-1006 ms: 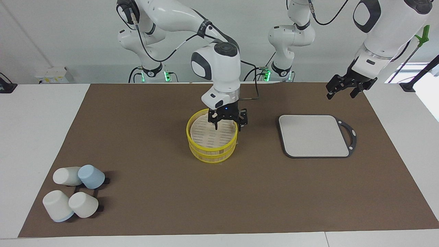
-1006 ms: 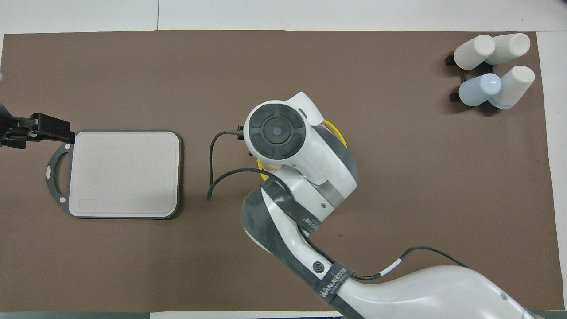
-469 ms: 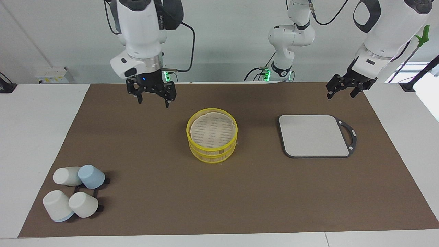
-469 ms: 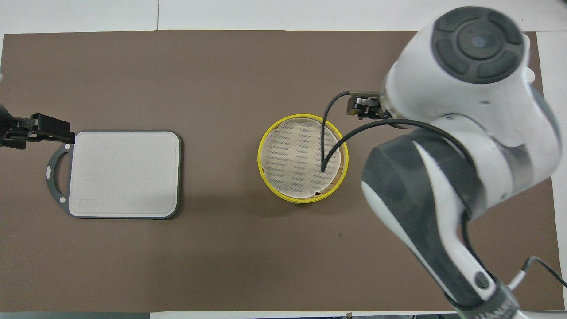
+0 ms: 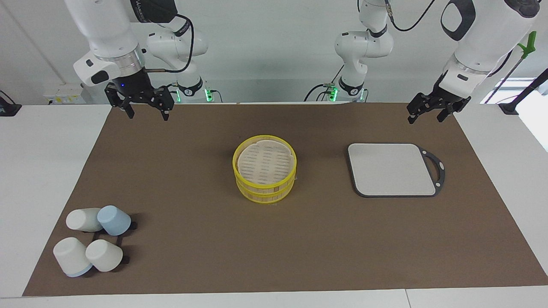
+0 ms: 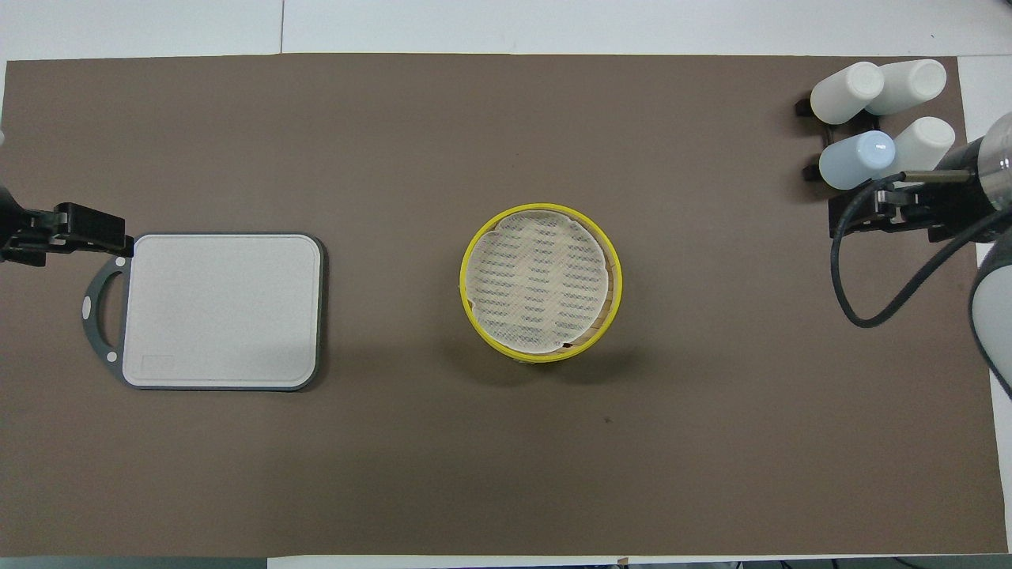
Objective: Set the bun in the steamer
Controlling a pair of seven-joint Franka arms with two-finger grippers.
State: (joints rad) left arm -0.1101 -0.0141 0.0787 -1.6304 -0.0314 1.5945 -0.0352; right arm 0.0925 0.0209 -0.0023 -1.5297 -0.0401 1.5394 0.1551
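Now both grippers are hanging apart from the steamer [image 5: 264, 168].
Right gripper [image 5: 144, 110] and left gripper [image 5: 424, 114] are spreading empty fingers high over the mat's [image 5: 205, 239] two short ends; no bun is showing.

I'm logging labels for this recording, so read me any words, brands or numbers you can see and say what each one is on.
Right arm: a dark band carries white lettering, too small and cut off to read.
Steamer, grey board, cups: no text visible.
Left gripper and right gripper: no readable markings.
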